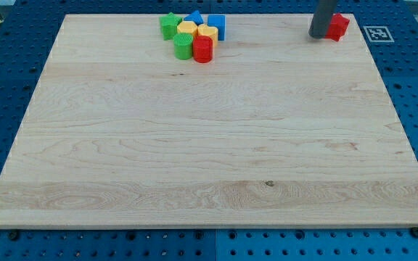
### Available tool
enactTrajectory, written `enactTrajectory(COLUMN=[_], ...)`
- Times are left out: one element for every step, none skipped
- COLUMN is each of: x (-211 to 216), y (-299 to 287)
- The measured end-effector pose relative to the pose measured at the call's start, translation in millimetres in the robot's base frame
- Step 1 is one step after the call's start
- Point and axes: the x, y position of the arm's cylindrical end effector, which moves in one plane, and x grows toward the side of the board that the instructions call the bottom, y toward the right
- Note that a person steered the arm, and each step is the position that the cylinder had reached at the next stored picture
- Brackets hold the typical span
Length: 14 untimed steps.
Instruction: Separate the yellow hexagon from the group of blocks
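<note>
The yellow hexagon (207, 32) sits in a tight cluster near the surface's (194, 145) top edge; it looks light, rigid and easy to slide, best pushed on a flat side. There are no jaws, only my tip (318, 35) well to the view's right, touching a red block (337, 26). A blue square block (217, 25), red cylinder (202, 50), yellow block (186, 30) and green cylinder (183, 46) hem it in.
</note>
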Motion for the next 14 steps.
enactTrajectory(x=[0.0, -13.4, -34.6, -55.8, -64.2, -63.0, -62.8, -64.1, -63.6, -62.1, -62.2, -26.6, -16.1, -16.1], y=[-0.7, -17.4, -32.9, -56.7, -108.1, -138.9, -203.1, -247.0, -275.0, -296.0, -297.5, -297.4, -297.4, -297.4])
